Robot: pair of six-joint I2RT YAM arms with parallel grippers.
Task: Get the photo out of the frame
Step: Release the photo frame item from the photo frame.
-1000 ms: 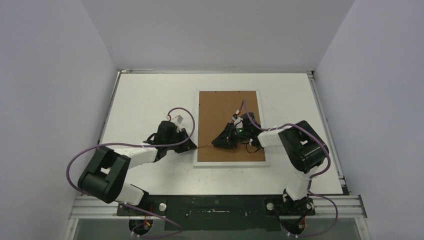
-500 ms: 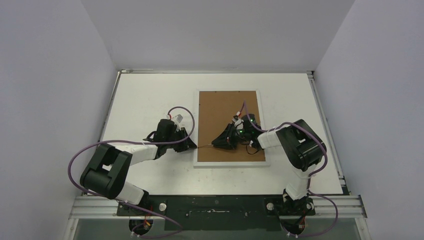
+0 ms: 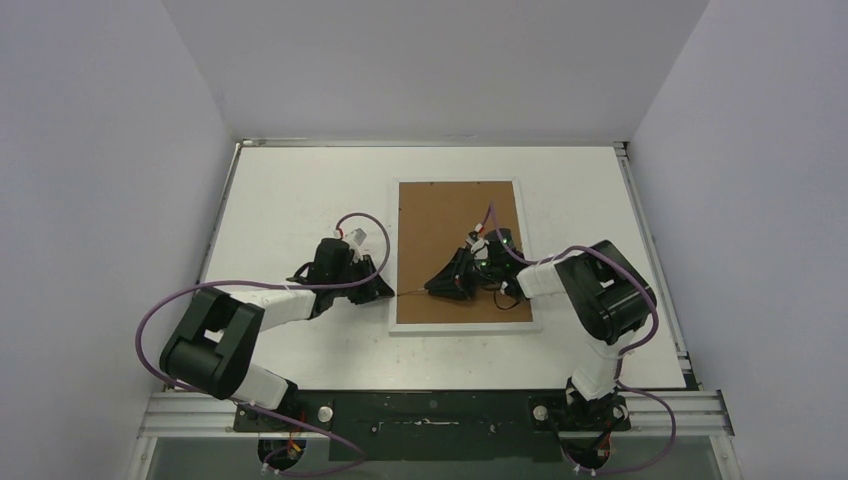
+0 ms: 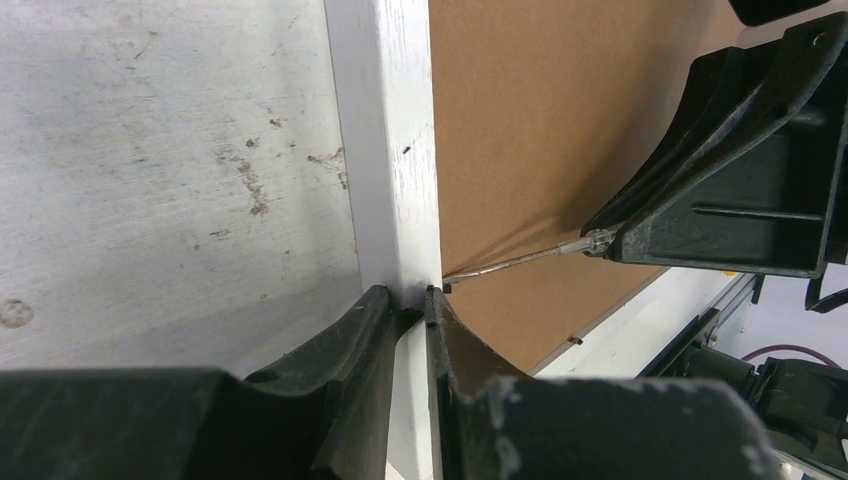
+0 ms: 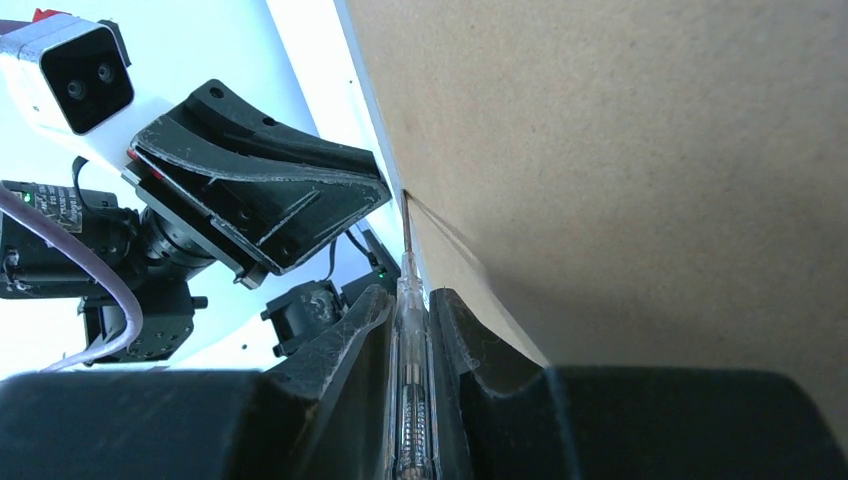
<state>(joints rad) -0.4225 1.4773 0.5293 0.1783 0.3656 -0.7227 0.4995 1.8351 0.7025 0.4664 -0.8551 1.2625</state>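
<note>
Just right of the bench's (image 3: 290, 190) middle, the frame (image 4: 385, 130) lay face down, long sides running near edge to far edge, brown backing board (image 3: 440, 215) up. Photo not in view; prob. under that board, so not yet out.

L hand (image 4: 408, 300): fingers drawn narrow and pinched on the frame's white rail, on the side facing the bench's left edge and toward the near end of that rail. It read as a steadying hold.

R hand (image 5: 412, 295): fingers closed on a thin clear-handled tool (image 5: 412, 400), the hand sitting over the board's near half, tool pointing at the bench's left edge. The metal tip met the seam where board joins rail, just beside the L fingertips. Whether the tip sat under the board's edge or on a retaining tab, couldn't tell; too small.

Step in hand, by my read: freeing the backing, i.e. prying at the seam w/ the frame pinned. Board looked seated along its other sides.

Next move prob. calls for a small, slow lever at the tip while the L hand holds the rail down, w/o the tip skating across the board or digging through to the print. Then any other fasteners, lift the board off, and only after that reach for the photo.
</note>
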